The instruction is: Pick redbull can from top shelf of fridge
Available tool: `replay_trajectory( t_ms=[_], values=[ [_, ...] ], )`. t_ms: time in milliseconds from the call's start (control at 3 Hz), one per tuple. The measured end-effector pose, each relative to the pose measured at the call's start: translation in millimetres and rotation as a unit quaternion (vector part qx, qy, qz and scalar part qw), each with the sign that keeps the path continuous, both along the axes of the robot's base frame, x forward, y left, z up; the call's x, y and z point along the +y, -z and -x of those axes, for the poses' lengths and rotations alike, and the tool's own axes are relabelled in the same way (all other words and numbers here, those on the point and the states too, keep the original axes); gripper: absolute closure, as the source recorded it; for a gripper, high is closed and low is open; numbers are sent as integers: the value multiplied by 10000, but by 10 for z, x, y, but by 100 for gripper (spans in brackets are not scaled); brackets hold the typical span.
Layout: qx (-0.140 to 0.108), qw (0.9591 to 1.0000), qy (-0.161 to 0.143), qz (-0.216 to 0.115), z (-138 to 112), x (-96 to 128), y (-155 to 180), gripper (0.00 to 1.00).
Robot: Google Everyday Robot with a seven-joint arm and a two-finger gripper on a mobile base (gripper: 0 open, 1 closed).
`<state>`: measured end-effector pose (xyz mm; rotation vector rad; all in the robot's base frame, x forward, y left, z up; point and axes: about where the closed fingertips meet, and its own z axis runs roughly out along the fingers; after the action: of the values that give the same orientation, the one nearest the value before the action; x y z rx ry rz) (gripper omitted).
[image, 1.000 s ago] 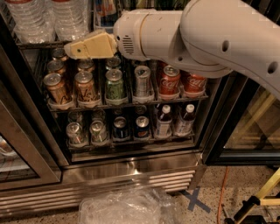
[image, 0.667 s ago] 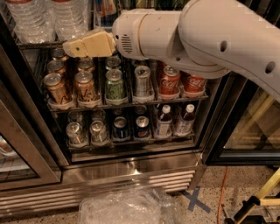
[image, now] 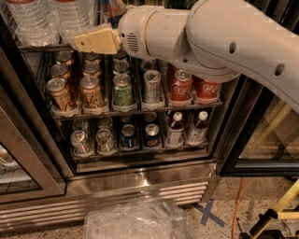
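Note:
The fridge [image: 140,184] stands open in front of me, steel base below. Its top shelf [image: 35,48], a dark wire rack, runs along the top left. A slim can with blue, silver and red marks, the redbull can [image: 111,6], shows only partly at the top edge, behind my arm. My gripper [image: 91,42], cream-coloured, points left at the level of the top shelf's front rail, just below and left of the can. It holds nothing that I can see.
Clear water bottles [image: 32,18] stand on the top shelf's left. Lower racks hold soda cans [image: 91,91], cola cans [image: 181,86] and small bottles [image: 174,128]. Door frames flank the opening [image: 233,140]. A clear plastic bag [image: 135,221] lies on the floor.
My gripper has risen slightly and edged left, toward the top shelf's front rail. Nothing in the fridge has moved.

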<state>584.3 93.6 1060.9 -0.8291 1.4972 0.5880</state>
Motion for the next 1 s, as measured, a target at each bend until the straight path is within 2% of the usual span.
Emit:
replay_trajectory(
  t_ms=[333, 1000],
  values=[
    [-9, 9999, 103, 13, -52, -40, 31, 6],
    [82, 9986, 506, 101, -248, -208, 173, 8]
  ],
)
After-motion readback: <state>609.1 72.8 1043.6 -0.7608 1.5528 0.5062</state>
